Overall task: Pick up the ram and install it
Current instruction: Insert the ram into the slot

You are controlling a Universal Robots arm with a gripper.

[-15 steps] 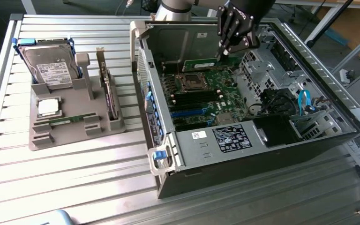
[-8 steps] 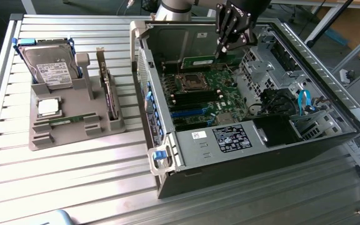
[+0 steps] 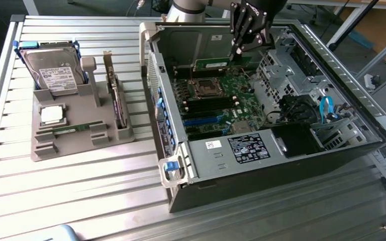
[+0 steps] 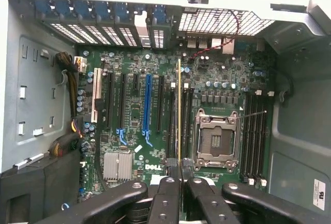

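**Ram (image 4: 179, 105) held over the memory slots (image 4: 171, 120)**
The hand (image 4: 179, 166) was clamped narrowly on the ram inside the computer case (image 3: 200, 37). The ram's long axis ran parallel to the slots beside the processor socket (image 4: 216, 138).

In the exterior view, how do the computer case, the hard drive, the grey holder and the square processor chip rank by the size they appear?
1. computer case
2. grey holder
3. hard drive, standing in the holder
4. processor chip, clearly the smallest
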